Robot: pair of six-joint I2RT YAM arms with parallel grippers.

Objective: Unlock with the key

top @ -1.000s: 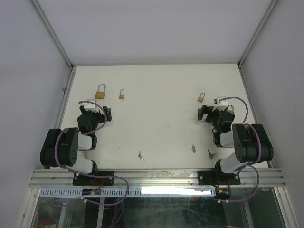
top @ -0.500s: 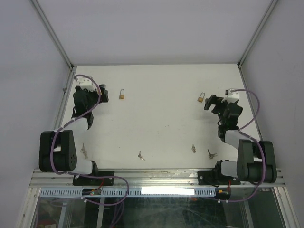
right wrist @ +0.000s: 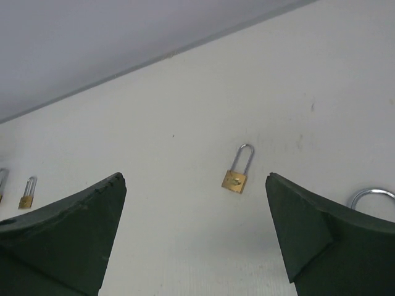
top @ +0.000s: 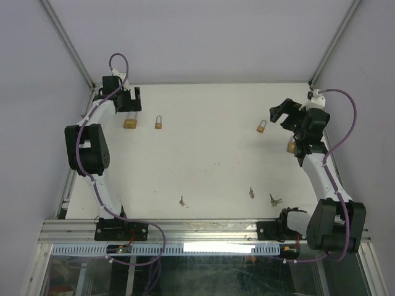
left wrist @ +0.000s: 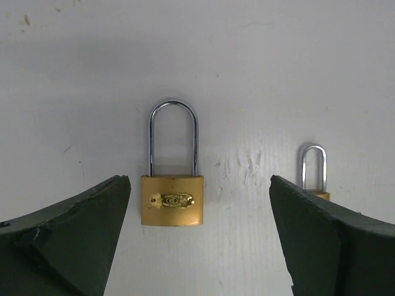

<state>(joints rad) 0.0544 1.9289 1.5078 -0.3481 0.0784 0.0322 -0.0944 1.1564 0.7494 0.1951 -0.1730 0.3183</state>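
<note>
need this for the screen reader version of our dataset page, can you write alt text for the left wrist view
A brass padlock lies flat on a white table, shackle toward the top of the frame, between the open left gripper's two dark fingers. A smaller padlock shows at right, partly hidden by one finger.

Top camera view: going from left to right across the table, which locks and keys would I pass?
large padlock → small padlock → left key → middle key → tilted padlock → right key → partly hidden padlock
</note>
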